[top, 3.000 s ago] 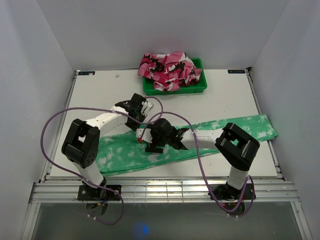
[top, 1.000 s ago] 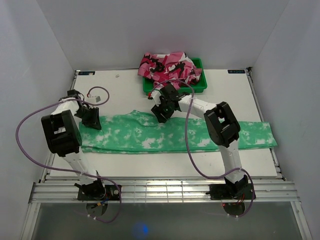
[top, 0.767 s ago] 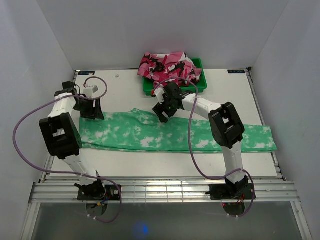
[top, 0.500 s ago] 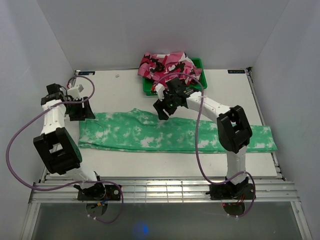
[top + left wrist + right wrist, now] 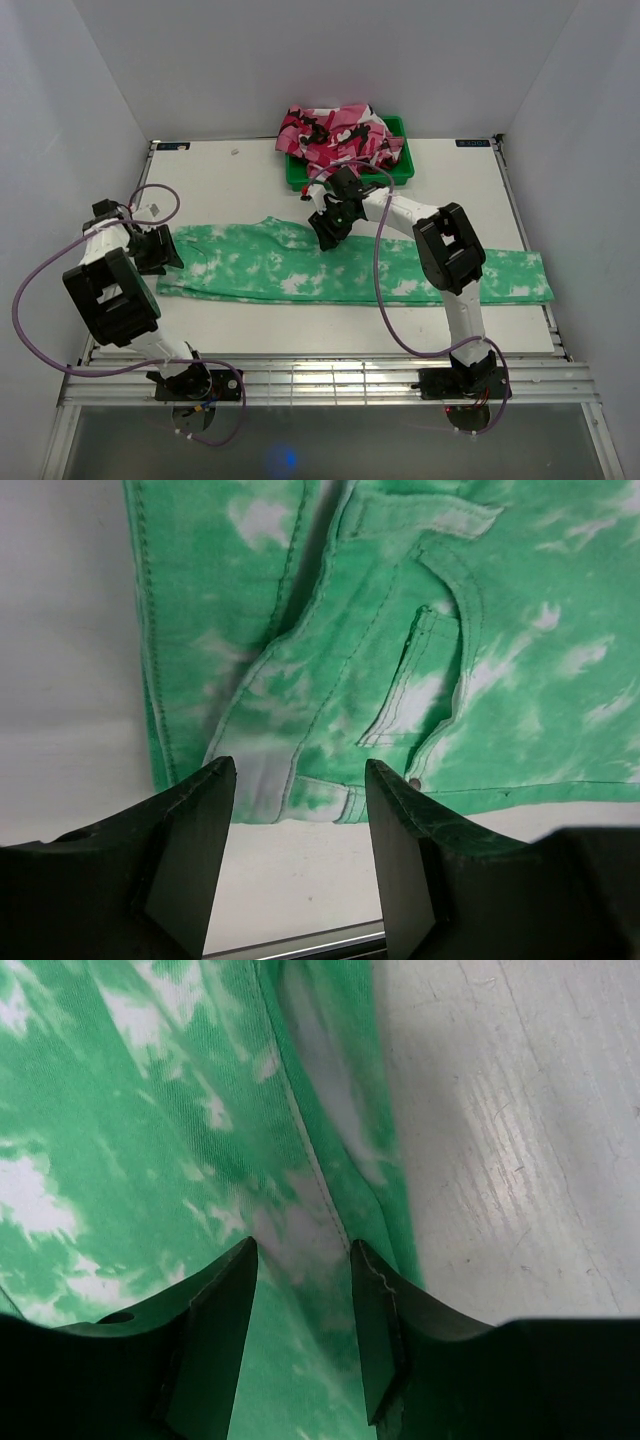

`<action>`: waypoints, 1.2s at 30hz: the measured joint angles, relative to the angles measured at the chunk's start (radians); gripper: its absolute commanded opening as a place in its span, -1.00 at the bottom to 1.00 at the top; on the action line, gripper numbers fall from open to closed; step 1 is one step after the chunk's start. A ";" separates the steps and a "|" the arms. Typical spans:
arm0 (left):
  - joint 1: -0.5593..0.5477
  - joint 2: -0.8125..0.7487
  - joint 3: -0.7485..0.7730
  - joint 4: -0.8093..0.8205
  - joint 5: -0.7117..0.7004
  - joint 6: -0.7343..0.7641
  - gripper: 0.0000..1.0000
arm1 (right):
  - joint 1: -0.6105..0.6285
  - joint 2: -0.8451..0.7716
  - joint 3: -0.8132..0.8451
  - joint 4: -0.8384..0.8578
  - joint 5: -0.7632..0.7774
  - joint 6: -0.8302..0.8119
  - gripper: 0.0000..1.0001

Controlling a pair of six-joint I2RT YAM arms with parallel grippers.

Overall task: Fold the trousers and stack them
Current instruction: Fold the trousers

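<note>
We see the trousers (image 5: pixel 350 270) spread left to right on the worktop (image 5: pixel 450 180), limp and light; left jaws and right jaws gape empty, so we'd pinch waistband (image 5: pixel 320 798) and seam (image 5: pixel 305 1155)

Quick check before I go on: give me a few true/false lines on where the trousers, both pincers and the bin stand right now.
1. The trousers lie stretched out flat, lengthwise across the table. True.
2. The left pincer is shut on the waistband. False: its fingers stand apart above the pocket end and hold nothing.
3. The green bin at the far edge holds pink patterned cloth. True.
4. The right pincer is over the leg ends at the right of the table. False: it is open at the far edge of the trousers, near the middle of their length.
</note>
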 measured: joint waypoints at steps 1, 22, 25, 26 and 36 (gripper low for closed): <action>0.000 0.000 -0.011 0.006 -0.006 -0.003 0.31 | 0.000 0.000 0.000 0.000 0.000 0.000 -0.03; 0.048 -0.068 -0.101 0.065 -0.086 -0.005 0.29 | 0.000 0.003 0.000 0.011 0.030 0.014 -0.28; 0.048 -0.054 -0.107 0.069 -0.086 0.000 0.13 | 0.000 0.003 0.001 0.013 0.034 0.019 -0.36; 0.048 -0.046 -0.108 0.070 -0.086 0.001 0.07 | 0.000 0.004 0.001 0.013 0.037 0.019 -0.37; 0.055 -0.021 -0.108 0.073 -0.086 0.005 0.18 | -0.003 0.010 0.008 0.013 0.041 0.036 -0.42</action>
